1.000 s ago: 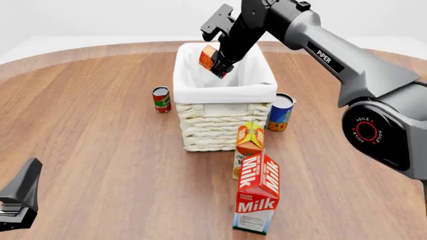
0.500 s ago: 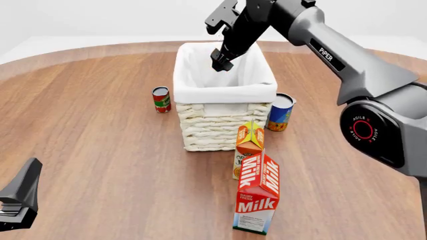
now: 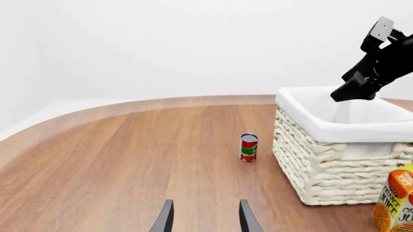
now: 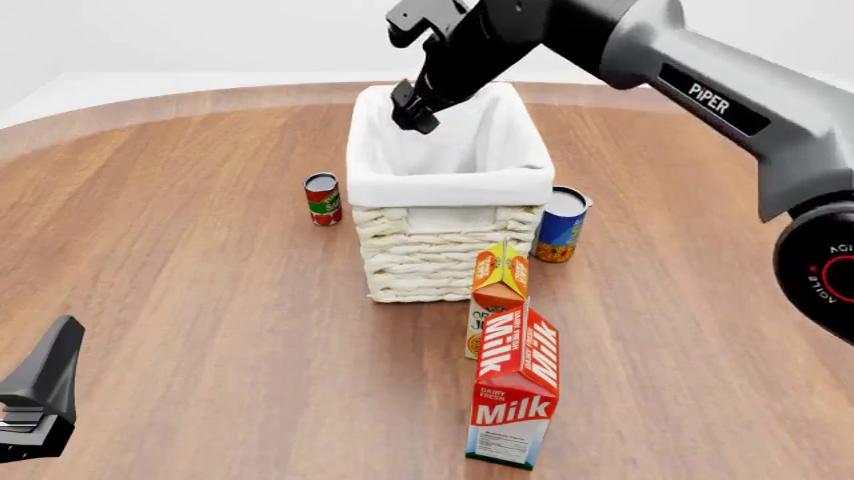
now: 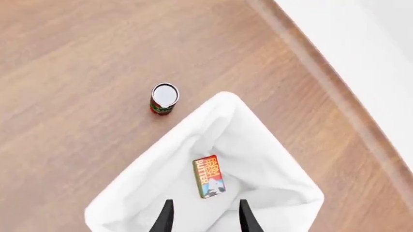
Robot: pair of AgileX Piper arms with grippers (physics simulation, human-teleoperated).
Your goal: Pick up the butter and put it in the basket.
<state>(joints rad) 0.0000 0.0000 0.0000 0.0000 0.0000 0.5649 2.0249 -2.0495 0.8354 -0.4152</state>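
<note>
Butter (image 5: 208, 176) lies in basket (image 5: 271, 159), below right fingers (image 5: 166, 217) spread apart and empty

"milk" on the carton (image 4: 517, 400), "butter" on the butter (image 5: 208, 176), "piper" on the right arm (image 4: 707, 98) (white lettering).

Straight below the empty, parted right gripper (image 4: 406, 106): the open mouth of the cream-white woven wicker basket (image 4: 447, 250), floor taken only by the flat orange-red butter box (image 5: 208, 176). Ahead of the idle left gripper (image 3: 204, 220): bare wooden tabletop (image 3: 129, 154). Farther ahead, a small red-and-green can (image 3: 249, 147) just beside the basket wall, an orange juice carton (image 3: 395, 205) off to one side.
</note>
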